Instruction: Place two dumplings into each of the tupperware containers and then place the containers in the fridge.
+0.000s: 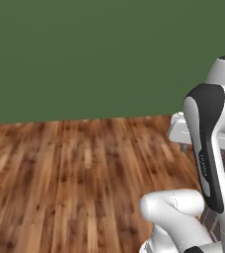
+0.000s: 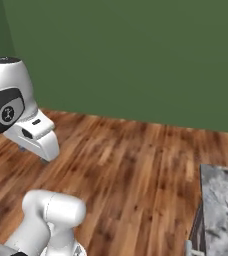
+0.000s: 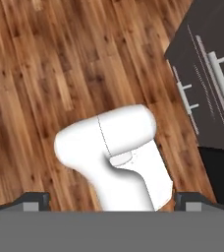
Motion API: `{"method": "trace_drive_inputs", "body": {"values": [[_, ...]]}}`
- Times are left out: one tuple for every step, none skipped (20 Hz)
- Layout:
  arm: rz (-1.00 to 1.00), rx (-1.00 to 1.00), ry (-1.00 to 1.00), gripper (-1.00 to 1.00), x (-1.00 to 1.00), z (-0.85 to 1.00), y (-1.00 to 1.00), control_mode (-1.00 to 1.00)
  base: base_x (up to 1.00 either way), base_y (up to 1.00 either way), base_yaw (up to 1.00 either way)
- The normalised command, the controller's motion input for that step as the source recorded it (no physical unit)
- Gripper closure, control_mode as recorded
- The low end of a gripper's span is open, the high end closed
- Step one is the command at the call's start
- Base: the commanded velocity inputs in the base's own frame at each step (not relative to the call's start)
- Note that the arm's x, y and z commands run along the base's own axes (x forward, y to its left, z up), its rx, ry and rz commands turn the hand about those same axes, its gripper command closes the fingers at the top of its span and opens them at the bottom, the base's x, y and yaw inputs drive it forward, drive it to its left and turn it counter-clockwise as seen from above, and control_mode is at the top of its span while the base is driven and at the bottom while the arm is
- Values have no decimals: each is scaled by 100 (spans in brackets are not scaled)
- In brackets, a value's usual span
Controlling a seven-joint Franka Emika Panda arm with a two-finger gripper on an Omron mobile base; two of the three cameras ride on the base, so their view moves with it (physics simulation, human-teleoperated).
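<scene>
1. Nearest the base cameras, the white arm (image 1: pixel 176 205) rises in folded links. It stands at the lower right of the left base view and the lower left of the right base view. A dark cover runs down its upper link.
2. Its gripper (image 2: pixel 33 154) hangs over the floor (image 1: pixel 70 168), pointing down and clear of the boards.
3. Two short fingers (image 2: pixel 45 160) show under the pale hand in the right base view, set well apart.
4. From the hand view, the dark fingertips (image 3: pixel 33 199) sit at the far left and far right of the bottom edge. The jaws are spread fully and released, with nothing grasped between them.
5. Brown wooden planks cover the floor, which runs back to a plain green wall (image 1: pixel 85 54).
6. On the hand view's upper right stands a dark cabinet (image 3: pixel 192 54), with long silver handles (image 3: pixel 221 74) on its fronts. Its base meets the floor.
7. At the lower right of the right base view lies a grey mottled counter (image 2: pixel 223 210). A dark front drops from its near edge, with a pale handle (image 2: pixel 188 247) at the bottom.
8. The gripper is well apart from both the cabinet and the counter.
9. Where the dumplings, the containers and the fridge are, I cannot tell from these views.
</scene>
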Motion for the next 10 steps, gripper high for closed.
{"method": "trace_drive_inputs", "body": {"values": [[0, 0, 0, -100, 0, 0, 0, 100, 100, 46, -14], [0, 0, 0, -100, 0, 0, 0, 100, 100, 48, -14], [0, 0, 0, -100, 0, 0, 0, 100, 100, 51, -16], [0, 0, 0, -100, 0, 0, 0, 100, 100, 51, -18], [0, 0, 0, -100, 0, 0, 0, 100, 100, 58, -21], [0, 0, 0, -100, 0, 0, 0, 100, 100, 61, -25], [0, 0, 0, -100, 0, 0, 0, 100, 100, 65, -29], [0, 0, 0, -100, 0, 0, 0, 100, 100, 69, -33], [0, 0, 0, -100, 0, 0, 0, 100, 100, 71, -37], [0, 0, 0, -100, 0, 0, 0, 100, 100, 75, -39]]}}
